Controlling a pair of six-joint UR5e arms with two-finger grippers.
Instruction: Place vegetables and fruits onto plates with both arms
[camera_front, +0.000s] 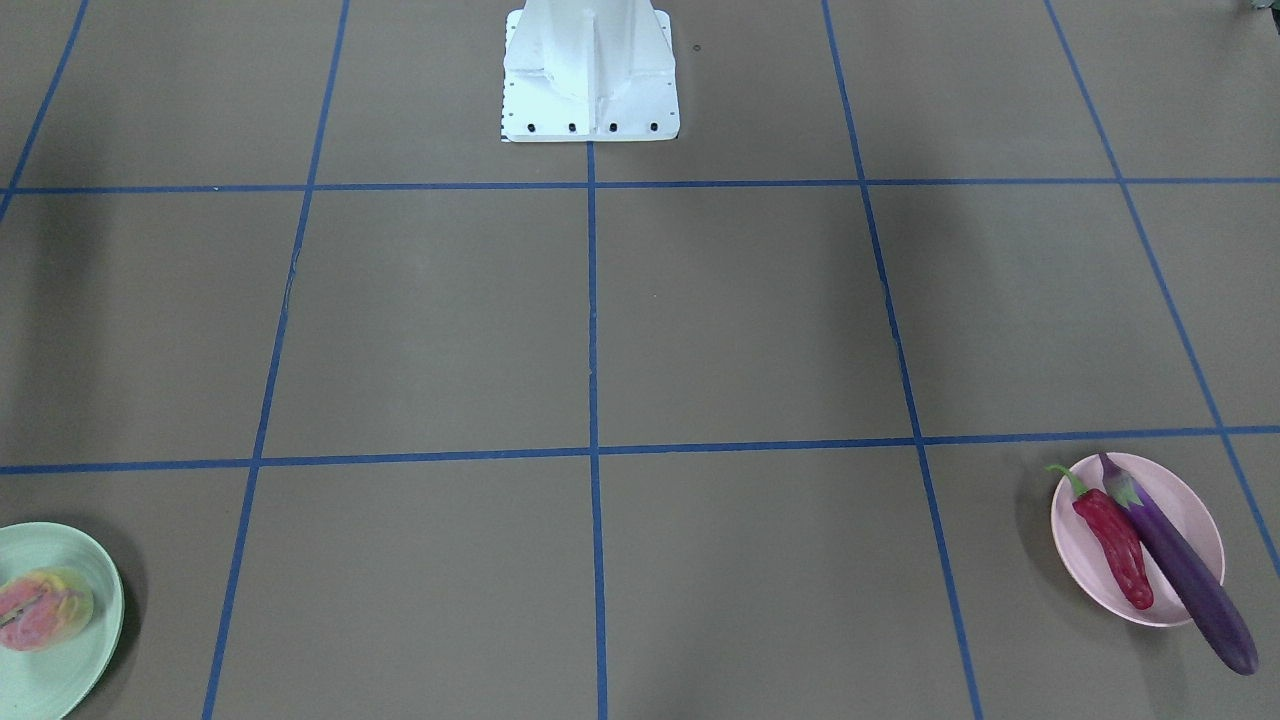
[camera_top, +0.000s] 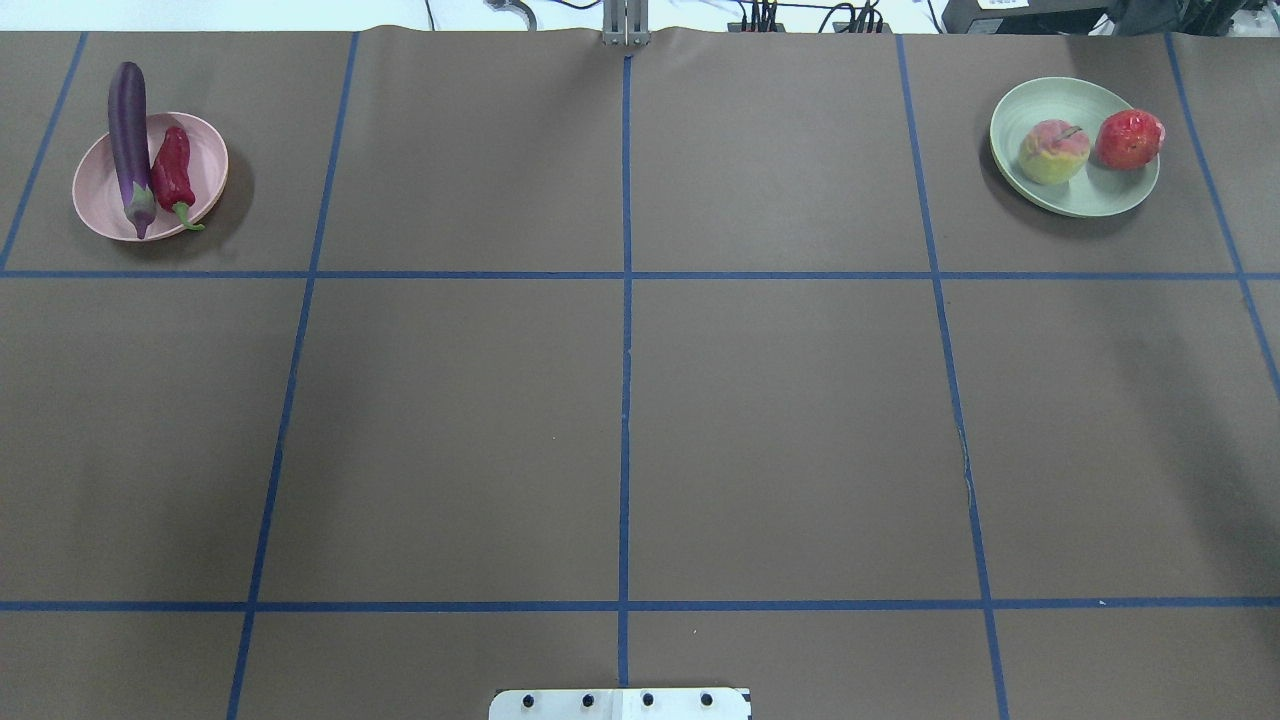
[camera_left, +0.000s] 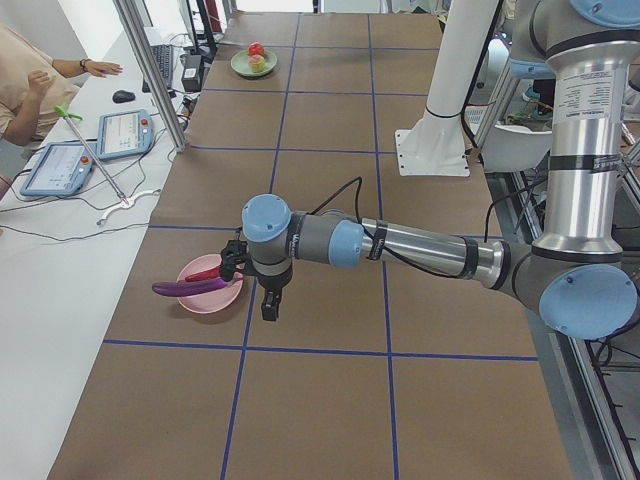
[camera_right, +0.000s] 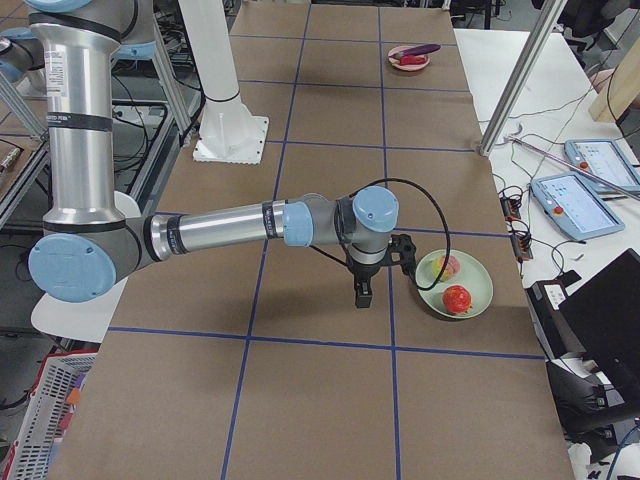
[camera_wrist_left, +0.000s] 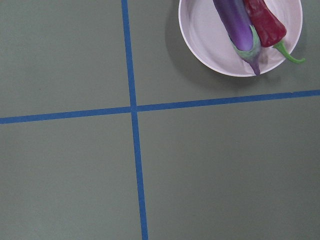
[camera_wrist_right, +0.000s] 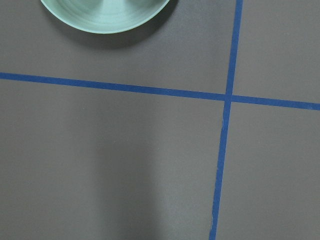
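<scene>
The purple eggplant (camera_top: 128, 130) and red chili (camera_top: 172, 170) lie on the pink plate (camera_top: 100, 195) at the far left; the eggplant sticks out over the rim. The peach (camera_top: 1053, 152) and red-orange ball (camera_top: 1129, 139) sit on the mint green plate (camera_top: 1090, 195) at the far right. My left gripper (camera_left: 271, 305) hangs above the table beside the pink plate (camera_left: 210, 298). My right gripper (camera_right: 361, 293) hangs beside the green plate (camera_right: 478, 285). Both grippers show only in the side views, so I cannot tell if they are open or shut. The left wrist view shows the pink plate (camera_wrist_left: 205, 35), the right wrist view the green plate's rim (camera_wrist_right: 105, 12).
The white base block (camera_front: 590, 80) stands at the table's near-robot edge. Blue tape lines (camera_top: 625, 400) grid the brown table. A metal pole (camera_left: 150, 70) and tablets (camera_left: 120, 132) stand along the operators' side, where a person's arm (camera_left: 60, 70) rests.
</scene>
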